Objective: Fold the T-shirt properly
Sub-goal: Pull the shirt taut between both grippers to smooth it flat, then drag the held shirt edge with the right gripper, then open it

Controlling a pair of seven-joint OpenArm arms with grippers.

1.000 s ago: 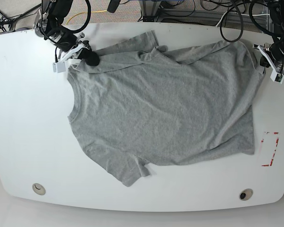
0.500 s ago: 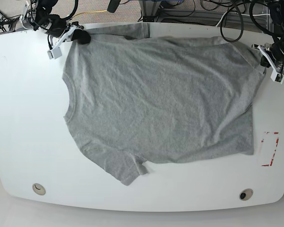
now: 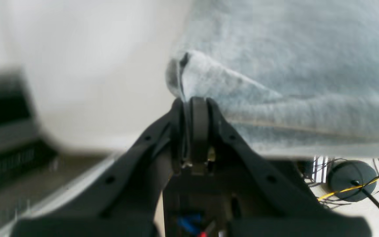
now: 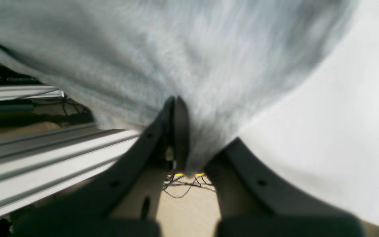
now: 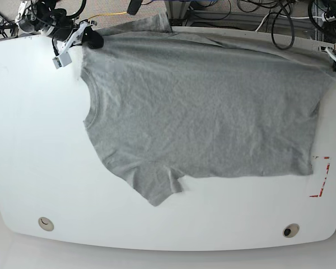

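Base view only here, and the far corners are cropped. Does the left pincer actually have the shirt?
Observer: Yes. The left wrist view shows the left pincer shut on a folded edge of the T-shirt.
Operator: Right pincer?
Observer: In the right wrist view, the right pincer is shut on cloth too, with fabric draped over one finger.
Operator: Is it over the table?
Observer: Yes, its tips sit over the table, near the edge. The floor cables show beyond that edge.
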